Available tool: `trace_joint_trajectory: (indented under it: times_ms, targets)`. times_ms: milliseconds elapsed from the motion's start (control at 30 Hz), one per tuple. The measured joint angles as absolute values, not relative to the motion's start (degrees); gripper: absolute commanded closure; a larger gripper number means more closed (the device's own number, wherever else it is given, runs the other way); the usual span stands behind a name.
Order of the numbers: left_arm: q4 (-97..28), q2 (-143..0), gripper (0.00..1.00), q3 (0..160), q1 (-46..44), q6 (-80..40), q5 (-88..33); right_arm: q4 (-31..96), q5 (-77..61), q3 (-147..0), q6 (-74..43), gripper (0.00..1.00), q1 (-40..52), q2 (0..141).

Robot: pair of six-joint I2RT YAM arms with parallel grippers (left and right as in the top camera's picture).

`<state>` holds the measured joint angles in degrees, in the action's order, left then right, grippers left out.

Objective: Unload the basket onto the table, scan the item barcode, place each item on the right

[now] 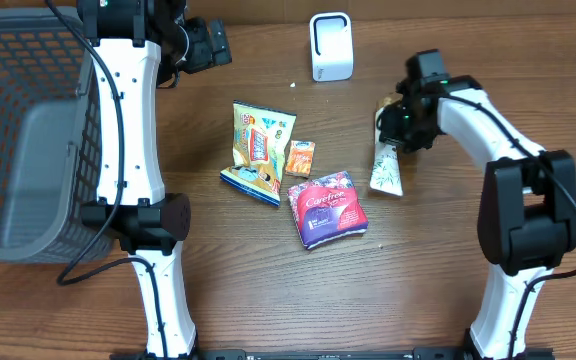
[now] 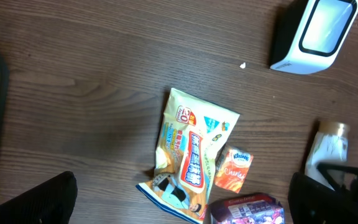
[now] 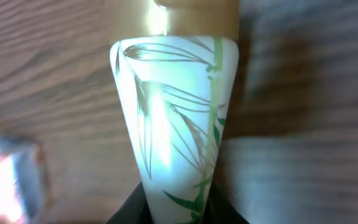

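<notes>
Right pincer [image 1: 396, 130] sits narrow about the light, squashy, slick tube [image 1: 386, 172], grip uncertain; best held near its stiffer cap [image 3: 191, 12]; left pincer [image 1: 204, 45] wide.

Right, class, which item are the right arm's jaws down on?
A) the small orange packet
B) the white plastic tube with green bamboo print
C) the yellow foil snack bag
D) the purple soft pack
B: in the right wrist view the white plastic tube with green bamboo print runs down between the right arm's jaws.
</notes>
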<state>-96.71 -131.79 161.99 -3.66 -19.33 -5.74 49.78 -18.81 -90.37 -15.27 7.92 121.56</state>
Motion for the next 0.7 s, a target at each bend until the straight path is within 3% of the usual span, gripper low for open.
trace_joint_trajectory:
  times_ms: [433,700]
  targets:
    - [-96.7,-131.8,0.0,162.0,-3.7,-19.3,-5.7,52.9,-42.1,-88.5,-9.2,0.81,-0.2,121.6]
    - [-96.7,-131.8,0.0,162.0,-3.7,-19.3,-5.7,46.9,-45.4,-84.1,-13.8,0.82,-0.4,121.5]
